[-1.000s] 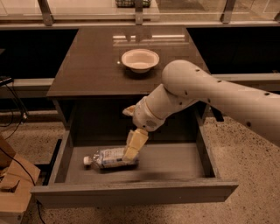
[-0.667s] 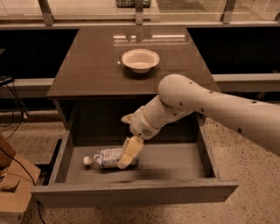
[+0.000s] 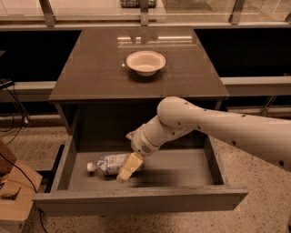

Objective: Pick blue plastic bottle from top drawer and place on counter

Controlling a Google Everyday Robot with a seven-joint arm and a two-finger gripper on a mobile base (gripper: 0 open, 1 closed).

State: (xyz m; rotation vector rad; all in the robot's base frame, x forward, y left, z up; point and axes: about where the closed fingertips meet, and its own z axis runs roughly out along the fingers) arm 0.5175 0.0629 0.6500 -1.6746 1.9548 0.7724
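The blue plastic bottle (image 3: 107, 163) lies on its side on the floor of the open top drawer (image 3: 182, 170), cap pointing left. My gripper (image 3: 127, 169) reaches down into the drawer from the right on a white arm, and its pale fingers sit over the bottle's right end. The counter (image 3: 95, 68) is the dark glossy top of the cabinet, above and behind the drawer.
A white round bowl (image 3: 145, 62) stands on the counter near its back middle. A pale ledge with metal posts (image 3: 144, 13) runs along the back. A cardboard box (image 3: 11, 191) and cables lie on the floor at the left.
My arm has lowered and moved left and forward into the drawer, bringing the gripper down onto the bottle's right end. The bottle has not moved.
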